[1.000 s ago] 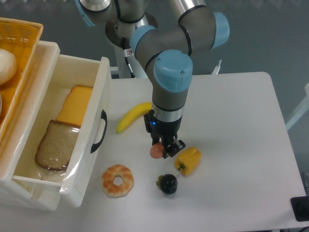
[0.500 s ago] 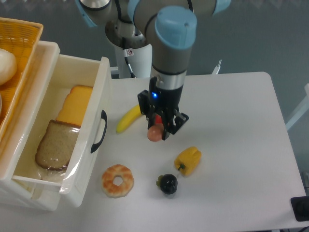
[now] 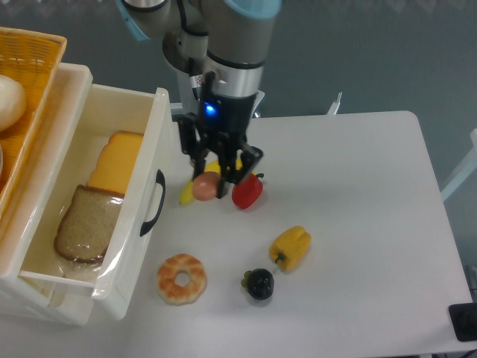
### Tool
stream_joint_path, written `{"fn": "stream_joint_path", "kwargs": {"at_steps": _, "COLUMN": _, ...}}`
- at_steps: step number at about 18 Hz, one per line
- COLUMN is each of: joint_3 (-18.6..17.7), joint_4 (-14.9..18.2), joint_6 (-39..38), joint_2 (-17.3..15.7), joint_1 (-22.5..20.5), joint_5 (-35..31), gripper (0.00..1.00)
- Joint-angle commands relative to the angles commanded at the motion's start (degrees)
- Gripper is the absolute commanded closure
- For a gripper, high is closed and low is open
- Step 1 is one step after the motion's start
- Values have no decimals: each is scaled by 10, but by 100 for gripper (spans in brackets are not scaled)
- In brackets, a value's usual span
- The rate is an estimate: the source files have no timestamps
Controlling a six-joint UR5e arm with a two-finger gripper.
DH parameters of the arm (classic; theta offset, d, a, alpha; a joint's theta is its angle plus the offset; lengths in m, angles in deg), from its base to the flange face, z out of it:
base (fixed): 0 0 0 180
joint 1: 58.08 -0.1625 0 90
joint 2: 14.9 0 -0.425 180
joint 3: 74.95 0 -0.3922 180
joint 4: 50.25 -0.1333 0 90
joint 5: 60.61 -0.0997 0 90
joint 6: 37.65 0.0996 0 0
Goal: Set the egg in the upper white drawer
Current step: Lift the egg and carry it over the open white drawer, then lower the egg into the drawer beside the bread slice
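Egg: the egg [image 3: 206, 186] is sitting pinched in the pincer, hanging up off the table, a small salmon-pink oval poking out at the fingertips.

Pincer: the gripper [image 3: 211, 184] is pointing down and clamping narrow around the egg, with a blue light glowing on the wrist just above it.

Drawer: the upper white drawer [image 3: 156, 145] is sitting pulled open off to the left of the pincer in the picture, its black handle [image 3: 153, 203] facing the pincer. The egg is hanging just outside its front wall, not over the opening.

Inside the drawer: a slice of brown bread [image 3: 86, 224] is lying further left and lower, and a yellow cheese wedge [image 3: 116, 162] is lying just above it, both on clear lining.

Red pepper: the red pepper [image 3: 247, 191] is lying on the table well below the pincer, to the right of it in the picture, not touching it.

Banana: the banana [image 3: 188, 192] is lying under and behind the pincer, mostly hidden by it.

Below the pincer: a yellow pepper [image 3: 291, 247] is lying down to the right, a dark round fruit [image 3: 259, 283] is lower still, and a doughnut [image 3: 181, 278] is resting down and slightly left.

Basket: a yellow wicker basket [image 3: 30, 82] is sitting far left, above the drawer, holding a white round item [image 3: 10, 103].
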Motion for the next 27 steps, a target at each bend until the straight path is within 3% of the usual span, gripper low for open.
{"fn": "stream_joint_path", "kwargs": {"at_steps": 8, "joint_3": -4, "joint_4": 3, "joint_6": 38, "joint_2": -11, "joint_1": 45, "joint_5": 1, "gripper": 85}}
{"fn": "stream_joint_path", "kwargs": {"at_steps": 12, "joint_3": -12, "joint_4": 7, "joint_6": 108, "joint_2": -11, "joint_1": 63, "joint_5": 0, "gripper": 85}}
{"fn": "stream_joint_path", "kwargs": {"at_steps": 27, "joint_3": -60, "joint_4": 24, "joint_6": 150, "joint_2": -10, "joint_1": 112, "joint_5": -4, "gripper": 85}}
